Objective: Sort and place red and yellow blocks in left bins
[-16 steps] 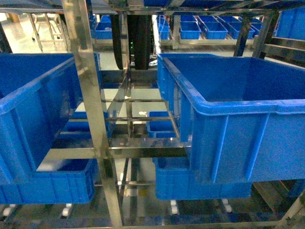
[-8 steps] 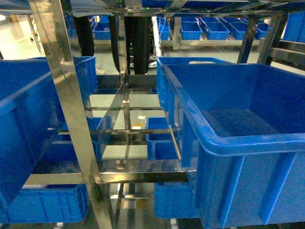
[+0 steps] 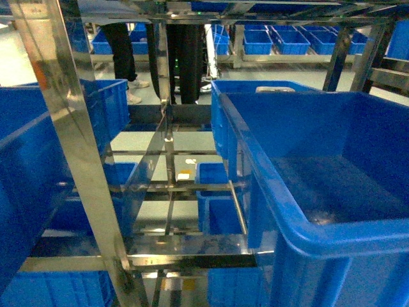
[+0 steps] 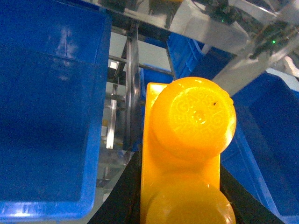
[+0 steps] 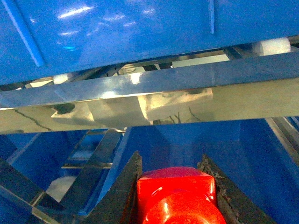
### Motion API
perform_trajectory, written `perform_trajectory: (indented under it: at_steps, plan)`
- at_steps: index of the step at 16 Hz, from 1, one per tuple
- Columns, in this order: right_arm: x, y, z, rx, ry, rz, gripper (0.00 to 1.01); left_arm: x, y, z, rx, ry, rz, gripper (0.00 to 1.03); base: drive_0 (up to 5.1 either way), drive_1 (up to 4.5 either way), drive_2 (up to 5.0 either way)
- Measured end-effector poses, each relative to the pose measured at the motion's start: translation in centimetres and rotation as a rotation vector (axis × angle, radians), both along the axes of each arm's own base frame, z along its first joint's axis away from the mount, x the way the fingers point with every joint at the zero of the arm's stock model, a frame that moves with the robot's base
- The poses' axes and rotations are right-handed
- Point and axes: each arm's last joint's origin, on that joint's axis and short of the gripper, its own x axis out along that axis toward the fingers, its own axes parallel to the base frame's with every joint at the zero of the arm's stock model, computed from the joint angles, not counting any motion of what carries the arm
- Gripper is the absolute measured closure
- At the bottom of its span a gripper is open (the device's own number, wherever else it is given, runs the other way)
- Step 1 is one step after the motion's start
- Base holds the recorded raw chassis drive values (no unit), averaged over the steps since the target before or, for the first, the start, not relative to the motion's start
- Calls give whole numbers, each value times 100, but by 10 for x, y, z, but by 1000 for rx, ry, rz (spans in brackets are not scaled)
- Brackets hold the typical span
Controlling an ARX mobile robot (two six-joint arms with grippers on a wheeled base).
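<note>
The yellow block, studs facing the camera, fills the left wrist view, with my left gripper shut on its sides. It hangs between a deep blue bin on the left and another blue bin on the right. My right gripper is shut on the red block, below a steel rail and the underside of a blue crate, with a blue bin floor ahead. In the head view a left bin shows, but neither gripper nor block does.
A steel rack post stands close in front at the left. A large blue crate fills the right of the head view. Smaller blue crates sit on lower shelves. A person's legs stand behind the rack.
The head view has moved forward and higher. The crates and the post loom larger, more of the right crate's inside shows, and a person's legs show more fully behind.
</note>
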Motion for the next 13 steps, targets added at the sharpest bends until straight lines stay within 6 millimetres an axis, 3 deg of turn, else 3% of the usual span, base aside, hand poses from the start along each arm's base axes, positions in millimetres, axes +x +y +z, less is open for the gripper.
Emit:
perform_trajectory:
  at_steps: [10,13]
  plan:
    - [2,0,-1,1,8,1,72,0,0,0,0,0,0,77,0,0,0]
    - [-1,0,-7,35,84,56,72,0,0,0,0,-1,0,77,0,0,0]
